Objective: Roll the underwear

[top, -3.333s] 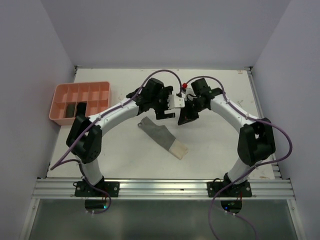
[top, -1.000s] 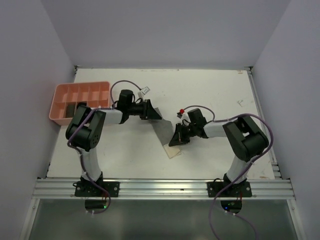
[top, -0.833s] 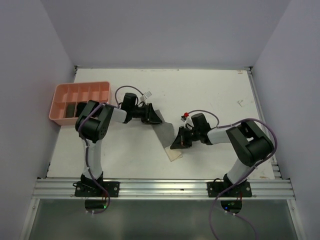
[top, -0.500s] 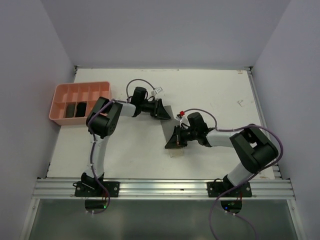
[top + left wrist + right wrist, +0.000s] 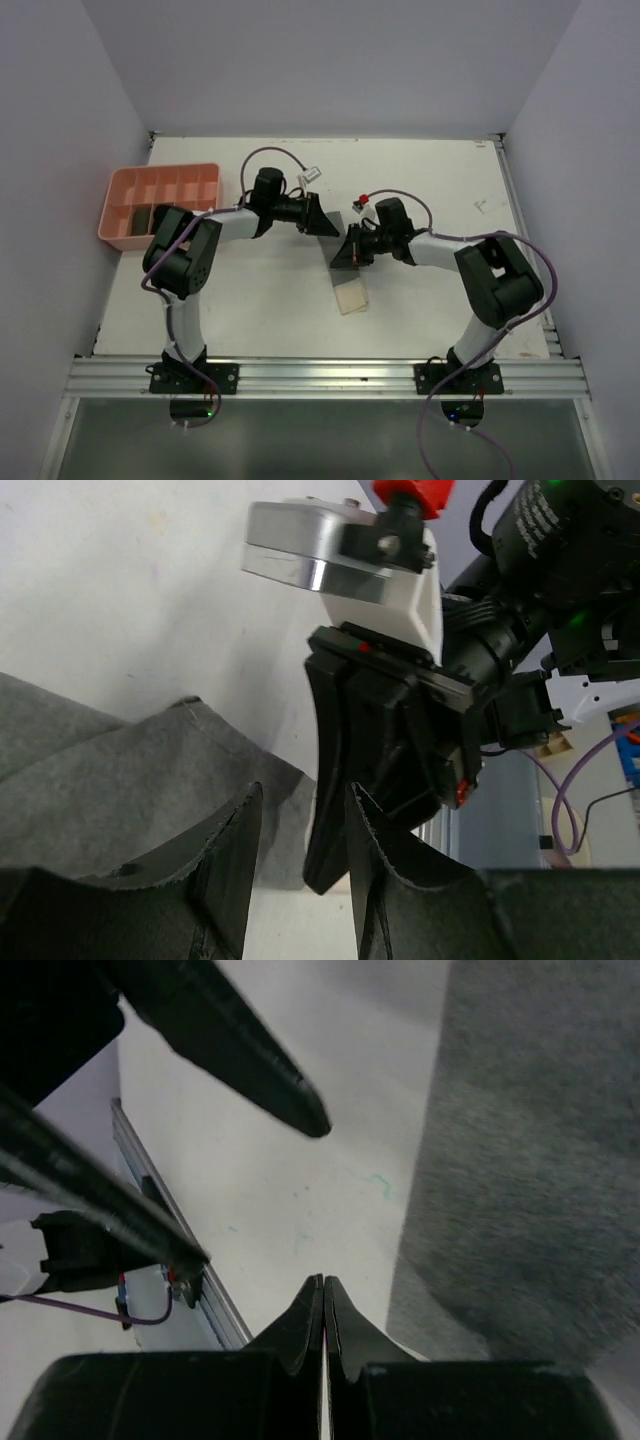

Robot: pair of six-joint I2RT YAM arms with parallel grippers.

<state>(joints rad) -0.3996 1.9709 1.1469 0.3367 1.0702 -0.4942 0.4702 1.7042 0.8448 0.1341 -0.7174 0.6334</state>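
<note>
Showing both arms now dropped low to the table, grippers close together over the far half and middle of the underwear (image 5: 351, 291), a grey strip w/ a cream near end, lying mid-table. Approx 3 secs ago they hung above it and the strip lay slanted; now it points nearly straight at the bases. Left gripper (image 5: 322, 218) jaws narrowly apart, empty, at the grey edge. Right gripper (image 5: 343, 255) jaws pressed together, empty. Rolling looks set up, not yet begun.

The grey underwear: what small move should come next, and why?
Probably the left gripper should close on the edge of the underwear beneath it: its jaws stand apart there, the cloth lies flat and unrolled, and the right gripper is shut on nothing.
</note>
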